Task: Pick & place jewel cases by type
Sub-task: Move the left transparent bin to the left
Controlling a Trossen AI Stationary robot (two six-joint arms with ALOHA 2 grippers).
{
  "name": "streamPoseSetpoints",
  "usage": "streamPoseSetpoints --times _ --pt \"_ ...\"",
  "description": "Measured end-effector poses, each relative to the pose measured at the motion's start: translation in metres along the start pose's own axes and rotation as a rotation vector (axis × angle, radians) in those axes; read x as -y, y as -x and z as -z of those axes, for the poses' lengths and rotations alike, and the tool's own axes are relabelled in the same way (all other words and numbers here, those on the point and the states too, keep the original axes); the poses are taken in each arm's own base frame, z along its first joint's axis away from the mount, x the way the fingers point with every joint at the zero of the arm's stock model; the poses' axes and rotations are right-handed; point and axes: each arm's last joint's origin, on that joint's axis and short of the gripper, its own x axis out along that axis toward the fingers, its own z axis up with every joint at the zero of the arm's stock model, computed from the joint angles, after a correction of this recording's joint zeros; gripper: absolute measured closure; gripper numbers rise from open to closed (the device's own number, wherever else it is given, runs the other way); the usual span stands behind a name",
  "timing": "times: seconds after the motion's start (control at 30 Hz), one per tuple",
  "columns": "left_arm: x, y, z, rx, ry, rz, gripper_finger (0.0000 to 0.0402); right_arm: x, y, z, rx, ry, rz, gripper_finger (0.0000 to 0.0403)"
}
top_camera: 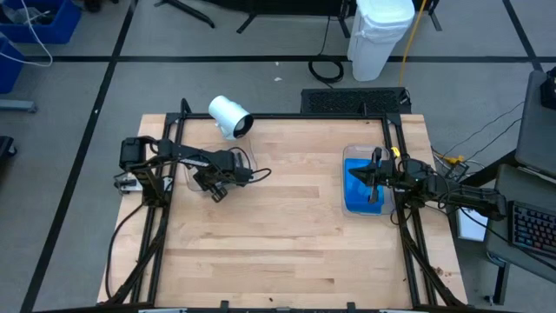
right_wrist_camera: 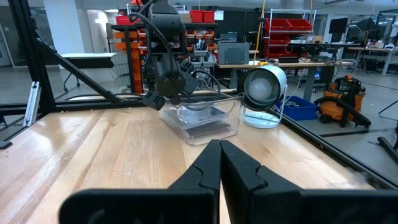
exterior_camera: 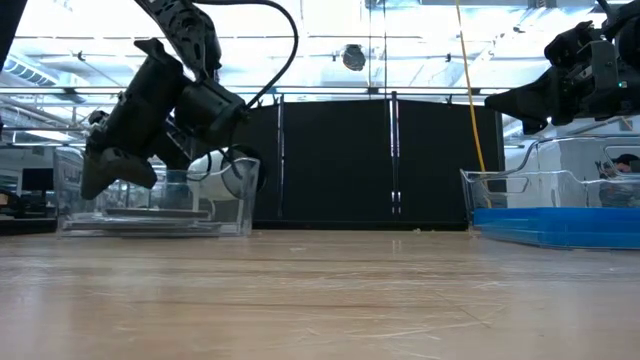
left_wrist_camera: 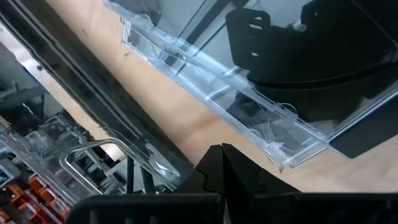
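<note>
Left gripper [top_camera: 215, 189] pinched empty beside clear plastic tray [exterior_camera: 150, 205] holding dark cases; right gripper [right_wrist_camera: 220, 163] closed empty over blue cases [top_camera: 357, 184]. Retract high, clearing walls.

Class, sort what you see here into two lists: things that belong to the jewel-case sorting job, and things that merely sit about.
Belongs to the job:
- blue jewel cases, in the right tray
- dark jewel cases, in the left tray
- left gripper
- right gripper

Sits about:
- white cylinder
- white bin

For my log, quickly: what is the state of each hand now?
Left hand: closed, holding nothing, beside the clear tray.
Right hand: closed, empty, over the blue cases.
</note>
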Motion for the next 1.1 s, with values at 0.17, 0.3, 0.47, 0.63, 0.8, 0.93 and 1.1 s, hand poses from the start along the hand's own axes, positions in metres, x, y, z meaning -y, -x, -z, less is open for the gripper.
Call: streamPoseSetpoints --times 0.17,0.3,0.47,0.63,0.8,0.93,1.1 --pt "-0.003 0.002 0.007 -0.049 -0.015 -0.051 0.0401 0.0 0.0 0.0 -0.001 0.0 0.0 0.0403" --pt "-0.005 0.014 0.015 -0.006 -0.013 -0.049 0.0401 0.0 0.0 0.0 -0.001 0.0 0.0 0.0403" --pt "-0.008 0.046 0.02 0.25 0.009 0.094 0.0401 0.0 0.0 0.0 0.0 0.0 -0.001 0.0403" --pt "-0.007 0.072 0.016 0.57 -0.013 0.251 0.0401 0.0 0.0 0.0 -0.001 0.0 0.0 0.0403" --pt "-0.006 0.072 -0.001 0.665 -0.01 0.254 0.0401 0.0 0.0 0.0 0.0 0.0 0.0 0.0403" --pt "0.004 0.068 -0.018 0.696 -0.066 0.317 0.0401 0.0 0.0 0.0 -0.001 0.0 0.0 0.0403" --pt "0.02 0.071 -0.034 0.779 -0.166 0.387 0.0401 0.0 0.0 0.0 -0.001 0.0 -0.001 0.0403"
